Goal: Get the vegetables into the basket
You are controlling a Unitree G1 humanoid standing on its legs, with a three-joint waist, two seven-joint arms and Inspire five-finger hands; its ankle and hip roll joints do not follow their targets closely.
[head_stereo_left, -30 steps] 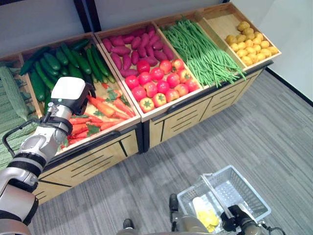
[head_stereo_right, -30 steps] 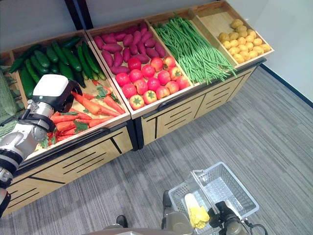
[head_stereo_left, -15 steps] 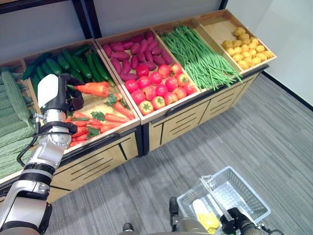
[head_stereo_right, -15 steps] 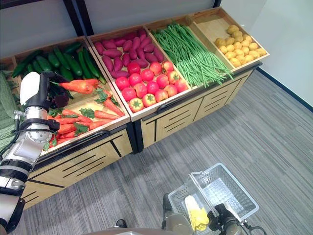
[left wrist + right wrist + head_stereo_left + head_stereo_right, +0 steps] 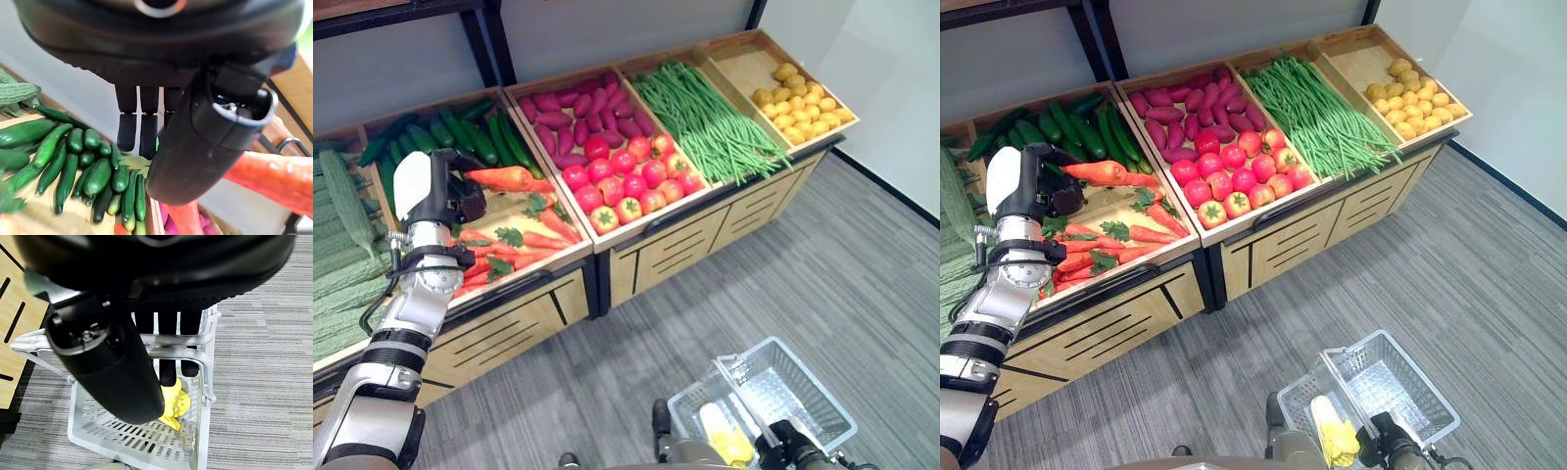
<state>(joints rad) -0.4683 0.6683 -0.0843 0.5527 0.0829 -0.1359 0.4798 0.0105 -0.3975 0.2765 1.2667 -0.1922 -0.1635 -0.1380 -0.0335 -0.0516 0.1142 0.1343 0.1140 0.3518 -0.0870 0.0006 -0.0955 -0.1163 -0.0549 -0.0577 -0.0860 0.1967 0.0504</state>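
Lifted clear of the carrot bin since a second ago, two carrots sit pinched in the left hand (image 5: pixel 450 191), curled round them at 10 o'clock. Right hand (image 5: pixel 146 362) grips the basket (image 5: pixel 803 392) handle at 5 o'clock; cabbage (image 5: pixel 724 439) lies inside.

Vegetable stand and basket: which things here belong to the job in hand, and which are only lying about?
Belong to the job:
- two carrots, held by the left hand
- basket, its handle held by the right hand
- yellow cabbage already in the basket

Lying about:
- cucumbers
- tomatoes
- green beans
- potatoes
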